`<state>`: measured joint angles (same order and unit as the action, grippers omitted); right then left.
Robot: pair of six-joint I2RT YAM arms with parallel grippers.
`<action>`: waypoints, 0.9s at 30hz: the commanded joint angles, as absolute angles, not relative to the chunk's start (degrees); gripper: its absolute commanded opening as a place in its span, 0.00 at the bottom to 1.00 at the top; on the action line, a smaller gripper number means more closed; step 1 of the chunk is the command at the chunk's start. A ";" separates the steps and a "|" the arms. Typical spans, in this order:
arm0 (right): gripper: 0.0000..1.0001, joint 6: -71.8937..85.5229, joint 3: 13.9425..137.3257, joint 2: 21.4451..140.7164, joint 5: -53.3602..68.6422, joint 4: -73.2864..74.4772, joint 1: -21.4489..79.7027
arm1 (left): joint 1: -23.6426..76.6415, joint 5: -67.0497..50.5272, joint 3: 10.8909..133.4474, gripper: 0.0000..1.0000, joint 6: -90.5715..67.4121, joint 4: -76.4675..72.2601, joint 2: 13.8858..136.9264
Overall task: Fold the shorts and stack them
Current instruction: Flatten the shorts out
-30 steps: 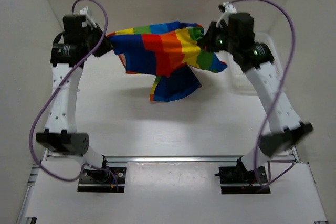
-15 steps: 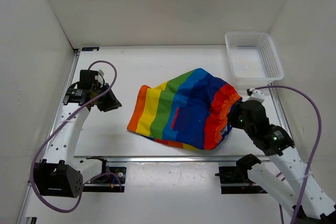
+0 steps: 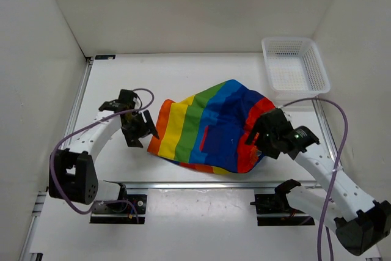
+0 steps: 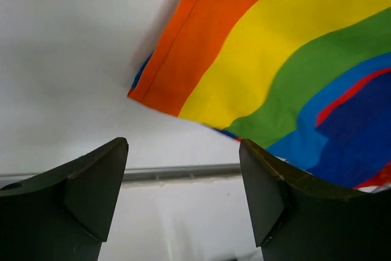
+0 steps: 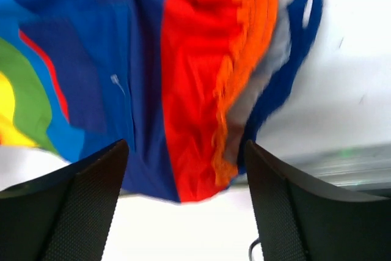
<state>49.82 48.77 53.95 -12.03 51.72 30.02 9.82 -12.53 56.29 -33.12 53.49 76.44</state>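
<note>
**Both my grippers are wide open, and the shorts lie flat between them**

My left gripper (image 3: 142, 128) is open wide. It holds nothing. In my left wrist view, the two fingers (image 4: 91, 181) stand far apart with only bare table (image 3: 116, 84) between them. The gripper sits just beside the orange end of the shorts (image 3: 208, 123). There is a small gap, so it is not touching the cloth.

My right gripper (image 3: 256, 134) is open wide too. It holds nothing. It hangs over the red and orange waistband (image 3: 264, 107). I cannot tell if it touches the cloth. In my right wrist view, the waistband (image 5: 241, 47) is blurry, with blue cloth on both sides of it.

The shorts lie in the middle of the table, a bit nearer my bases than the far wall. Their long way runs from left to right. The waistband points to my right side. The leg end points to my left side. The stripes go orange, yellow, green, blue, then red. A small pocket (image 3: 211, 139) faces up. The cloth is a bit bumpy, not smooth.

A white basket (image 3: 317, 65) sits in the far right corner, near the shorts and not touching them.
</note>
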 commanded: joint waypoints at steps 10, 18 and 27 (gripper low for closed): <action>0.82 70.31 35.51 37.18 0.62 58.18 29.88 | 17.67 -8.71 49.14 0.86 -43.41 47.20 86.04; 0.62 68.29 33.93 45.08 -2.63 52.38 29.88 | 17.67 -6.42 51.15 0.15 -43.33 44.91 92.45; 0.00 64.00 37.95 53.34 -8.16 49.04 29.36 | 17.67 -5.36 55.45 0.10 -42.28 46.66 91.93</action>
